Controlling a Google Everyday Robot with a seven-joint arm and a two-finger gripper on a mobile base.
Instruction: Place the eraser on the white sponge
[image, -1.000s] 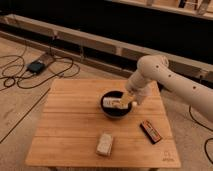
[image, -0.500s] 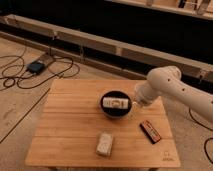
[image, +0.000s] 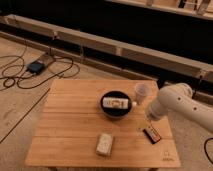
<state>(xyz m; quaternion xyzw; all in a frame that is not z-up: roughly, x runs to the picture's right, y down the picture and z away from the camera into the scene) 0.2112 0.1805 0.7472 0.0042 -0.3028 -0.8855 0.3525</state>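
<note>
The eraser (image: 151, 135), a small black bar with red-orange marks, lies flat on the wooden table (image: 75, 115) near its right front. The white sponge (image: 104, 144), a pale speckled block, lies near the front edge, left of the eraser. My gripper (image: 144, 122) hangs from the white arm (image: 175, 104) on the right, just above and slightly left of the eraser, between it and the black bowl. It holds nothing that I can see.
A black bowl (image: 116, 106) with a white rectangular item (image: 116, 103) in it stands mid-table. A clear cup (image: 142, 92) stands right of the bowl. Cables and a small box (image: 36, 66) lie on the floor at left.
The arm has swung away from over the bowl, to the right and toward the table's front, and the gripper is now lower, close to the eraser.
</note>
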